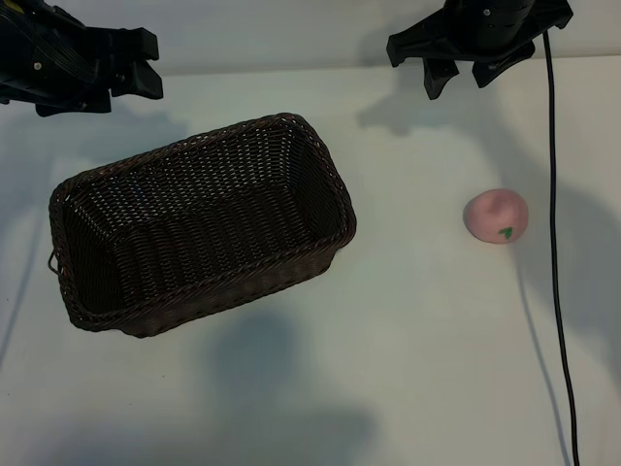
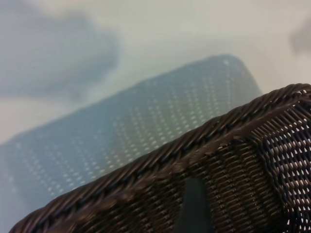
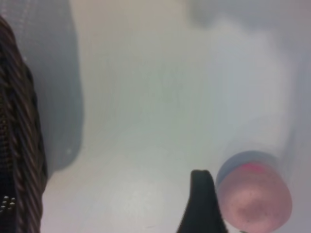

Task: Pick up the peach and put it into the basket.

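While nothing is held by either arm, the left gripper (image 1: 146,63) is seen at the upper left corner of the exterior view, raised over the counter (image 1: 408,320) beyond the basket's far left end, its fingers spread apart and empty. Next comes the basket (image 1: 199,221), set at a slant on the counter left of centre, with nothing visible inside it; its braided rim (image 2: 160,162) fills the left wrist view, backed by a perforated shadow on the counter. Further right, the right gripper (image 1: 458,78) is found at the top edge, its fingers parted and pointed down, holding nothing. Below it and a little to the right, well apart from the basket, the peach (image 1: 496,216) is seen resting on the counter, leaf mark showing. One dark fingertip (image 3: 201,201) is shown just beside the peach (image 3: 255,196) in the right wrist view. A black cable (image 1: 558,243) is run down the right side.
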